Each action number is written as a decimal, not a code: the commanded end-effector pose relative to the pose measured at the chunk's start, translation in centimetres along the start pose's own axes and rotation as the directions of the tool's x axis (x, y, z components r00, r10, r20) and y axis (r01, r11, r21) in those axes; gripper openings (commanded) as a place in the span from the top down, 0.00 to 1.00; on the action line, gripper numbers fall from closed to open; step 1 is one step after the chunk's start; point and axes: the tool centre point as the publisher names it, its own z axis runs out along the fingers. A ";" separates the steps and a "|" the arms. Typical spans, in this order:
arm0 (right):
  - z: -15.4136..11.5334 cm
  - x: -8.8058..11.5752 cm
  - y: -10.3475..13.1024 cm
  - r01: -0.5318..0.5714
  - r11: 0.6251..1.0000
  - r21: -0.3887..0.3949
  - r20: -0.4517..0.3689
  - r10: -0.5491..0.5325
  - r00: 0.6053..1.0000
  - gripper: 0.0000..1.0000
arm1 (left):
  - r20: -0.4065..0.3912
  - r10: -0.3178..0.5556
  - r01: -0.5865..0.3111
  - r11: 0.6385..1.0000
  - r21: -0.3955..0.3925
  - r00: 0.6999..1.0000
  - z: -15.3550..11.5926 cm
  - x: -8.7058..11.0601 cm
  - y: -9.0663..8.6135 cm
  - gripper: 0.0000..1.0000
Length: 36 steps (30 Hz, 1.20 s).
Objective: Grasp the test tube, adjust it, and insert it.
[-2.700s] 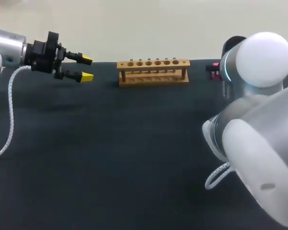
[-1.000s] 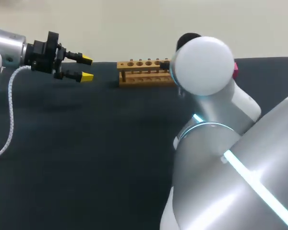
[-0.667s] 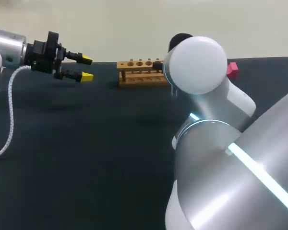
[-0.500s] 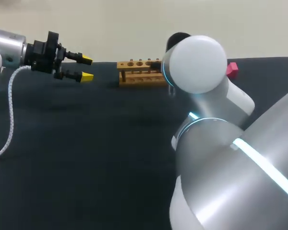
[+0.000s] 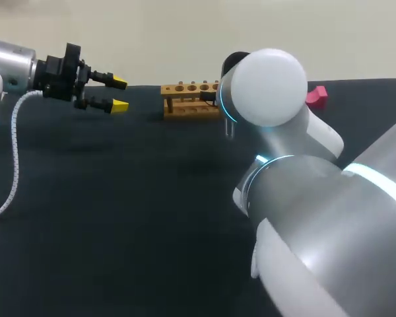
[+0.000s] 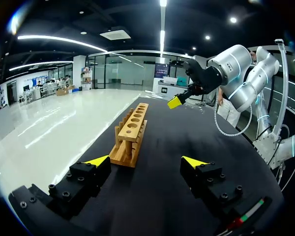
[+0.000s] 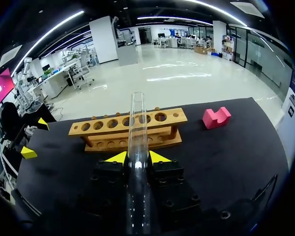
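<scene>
Glass test tube (image 7: 136,123), probably light, slick, fragile: right gripper (image 7: 137,157) pinches it mid-length; left gripper (image 6: 145,161) stands spread.

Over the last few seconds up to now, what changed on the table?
The right arm swung in from the right toward the middle and now hides the right end of the rack. The pink block, mostly hidden before, now shows. The right gripper is shut on the tube, facing the rack; it had gripped a few seconds ago. The left arm, the open left gripper and the rack stayed put.
</scene>
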 end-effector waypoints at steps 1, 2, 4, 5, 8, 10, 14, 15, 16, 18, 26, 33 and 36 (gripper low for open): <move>1.5 -0.6 0.4 -0.002 1.000 -0.012 -0.018 0.002 1.000 1.00 | 0.003 0.003 -0.003 1.000 0.001 1.000 0.0 0.1 0.1 0.00; 1.7 -0.6 0.5 0.000 1.000 -0.016 -0.018 0.000 1.000 1.00 | 0.003 0.003 -0.003 1.000 0.001 1.000 0.0 0.1 0.1 0.00; 2.2 -0.8 0.7 0.003 1.000 -0.019 -0.017 -0.004 1.000 1.00 | 0.003 0.003 -0.003 1.000 0.001 1.000 0.0 0.1 0.1 0.00; 2.4 -0.9 0.7 0.005 1.000 -0.022 -0.017 -0.005 1.000 1.00 | 0.003 0.003 -0.003 1.000 0.001 1.000 0.0 0.1 0.1 0.00; 3.0 -1.1 0.8 0.006 1.000 -0.026 -0.015 -0.007 1.000 1.00 | 0.003 0.003 -0.003 1.000 0.001 1.000 0.0 0.1 0.1 0.00; 3.3 -1.2 0.9 0.007 1.000 -0.028 -0.015 -0.008 1.000 1.00 | 0.003 0.003 -0.003 1.000 0.001 1.000 0.0 0.1 0.1 0.00; 3.9 -1.3 0.9 0.007 1.000 -0.029 -0.014 -0.007 1.000 1.00 | 0.003 0.003 -0.003 1.000 0.001 1.000 0.0 0.1 0.1 0.00; 4.0 -1.3 0.9 0.000 1.000 -0.027 -0.014 0.000 1.000 1.00 | 0.003 0.003 -0.003 1.000 0.001 1.000 0.0 0.1 0.1 0.00; 4.1 -1.3 0.8 -0.008 1.000 -0.027 -0.014 0.007 1.000 1.00 | 0.003 0.003 -0.003 1.000 0.001 1.000 0.0 0.1 0.1 0.00; 4.3 -1.2 0.9 -0.009 1.000 -0.026 -0.015 0.009 1.000 1.00 | 0.003 0.003 -0.003 1.000 0.001 1.000 0.0 0.1 0.1 0.00; 5.0 -1.4 1.3 -0.015 0.999 -0.032 -0.013 0.015 1.000 1.00 | 0.003 0.003 -0.003 1.000 0.001 1.000 0.0 0.1 0.1 0.00; 5.5 -1.1 1.4 -0.011 0.999 -0.035 -0.016 0.010 1.000 1.00 | 0.003 0.003 -0.003 1.000 0.001 1.000 0.0 0.1 0.1 0.00; 5.7 -0.9 1.4 -0.012 0.999 -0.035 -0.021 0.012 1.000 1.00 | 0.003 0.003 -0.003 1.000 0.001 1.000 0.0 0.1 0.1 0.00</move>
